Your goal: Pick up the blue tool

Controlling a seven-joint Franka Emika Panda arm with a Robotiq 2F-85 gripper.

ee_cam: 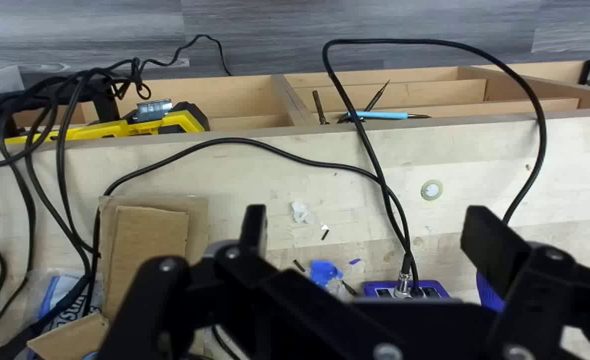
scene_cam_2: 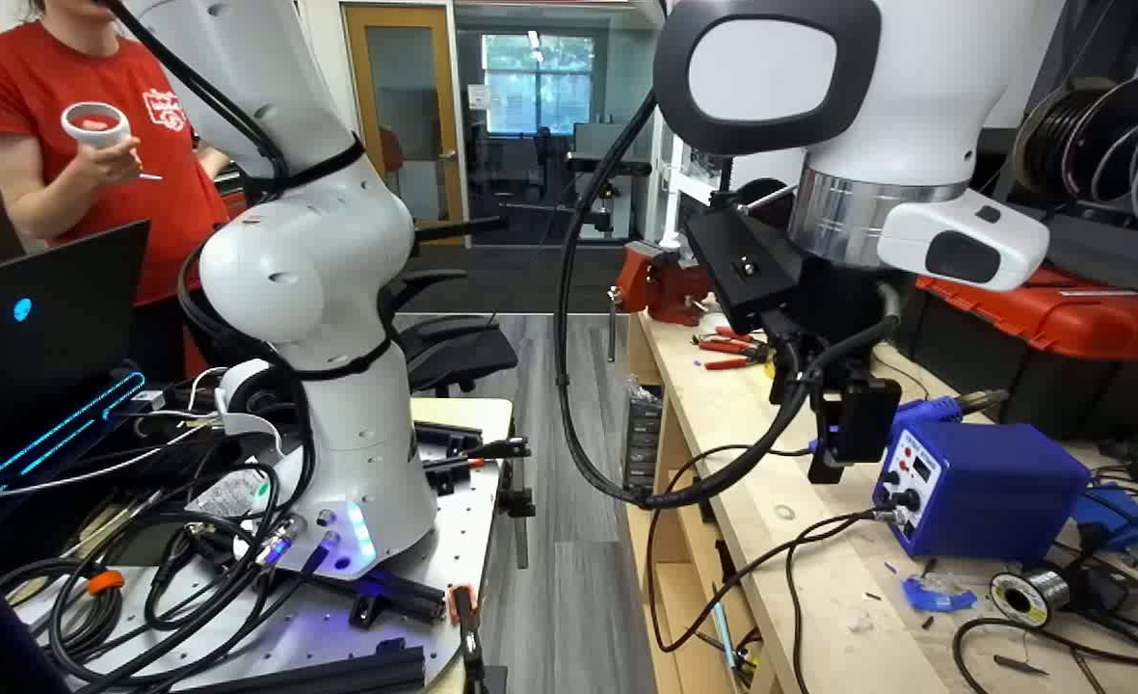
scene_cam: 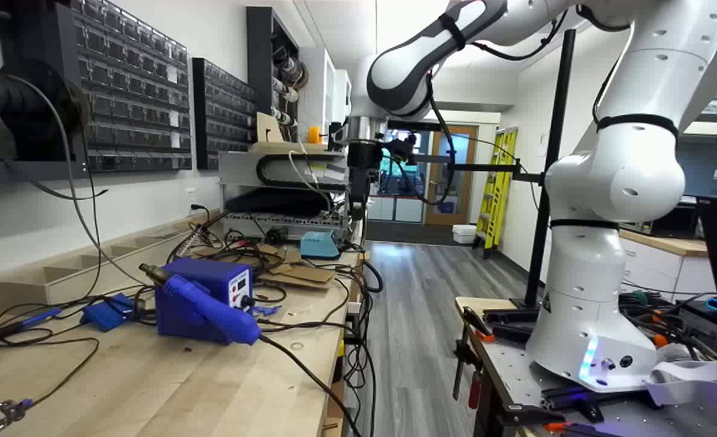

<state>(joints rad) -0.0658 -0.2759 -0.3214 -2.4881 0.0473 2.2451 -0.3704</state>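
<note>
The blue tool (scene_cam: 215, 311), a chunky deep-blue handpiece with a metal nozzle and black cord, lies tilted against the side of a deep-blue box (scene_cam: 209, 270) with a white front panel. In an exterior view the tool (scene_cam_2: 923, 413) is partly hidden behind my gripper (scene_cam_2: 836, 453). In the wrist view only a small part of the tool (ee_cam: 488, 295) shows behind the right finger. The box (ee_cam: 372, 288) shows at the bottom there. My gripper (ee_cam: 367, 222) is open and empty, above the bench and apart from the tool. A white label on the tool does not show.
Black cables (ee_cam: 374, 165) loop over the bench and its edge. A light-blue piece (scene_cam: 108, 312), cardboard (scene_cam: 300, 276), a teal box (scene_cam: 320, 244) and a solder spool (scene_cam_2: 1026, 598) lie around. Open shelves (ee_cam: 215, 97) hold tools. A person (scene_cam_2: 48, 125) stands behind the arm.
</note>
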